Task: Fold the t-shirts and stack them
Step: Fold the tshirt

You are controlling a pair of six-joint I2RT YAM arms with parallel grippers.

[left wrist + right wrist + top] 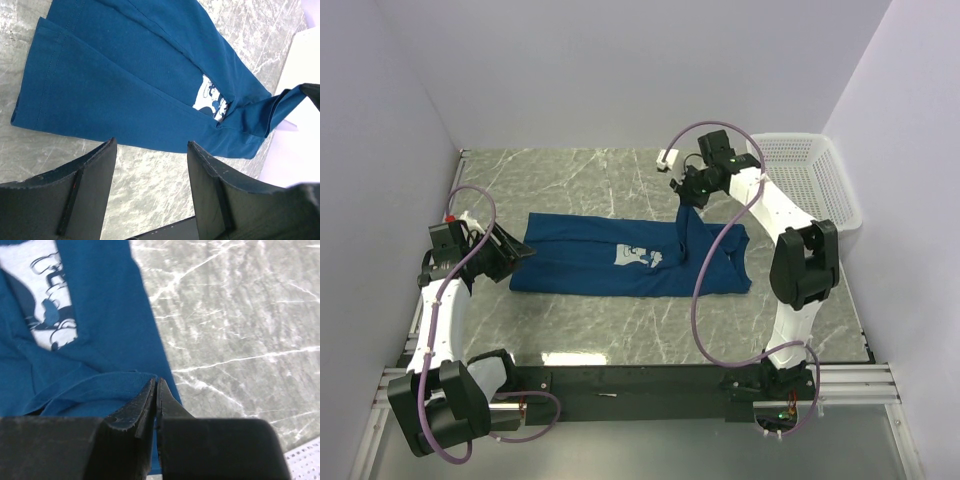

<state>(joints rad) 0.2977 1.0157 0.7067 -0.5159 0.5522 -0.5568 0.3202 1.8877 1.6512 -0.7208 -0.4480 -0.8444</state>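
1. Marble-pattern table (pixel 620 335): grey w/ white veins. It lies under the t-shirt and shows on every side of it.
2. T-shirt (pixel 590 262) (pixel 125 75) (pixel 110 315): dark blue, short-sleeved, stretched L-to-R across mid-table and mostly flat. The L wrist view shows overlapping layers along its length. Near its R end a strip of cloth is pulled up off the rest, rising to the R gripper.
3. White mesh basket (pixel 810 175): past the shirt's R end on the far side, close to it w/ a small gap.
4. R arm (pixel 798 262): stands just off the shirt's R end, w/ the forearm reaching over that end.
5. L arm (pixel 445 300): off the shirt's L end, on the near side.
6. R gripper (pixel 682 195) (pixel 156 385): above the shirt's R part, toward its far edge. Fingers are pressed together, pinching a fold of the blue cloth at the tips.
7. L gripper (pixel 515 252) (pixel 152 145): at the shirt's L end. Fingers are spread apart w/ only bare table btwn them and the shirt edge just beyond the tips. Can't tell if it touches the cloth.
8. Cartoon print (pixel 640 257) (pixel 212 97) (pixel 45 300): white-and-blue, on the chest, R of the shirt's middle, just beside the base of the lifted strip.
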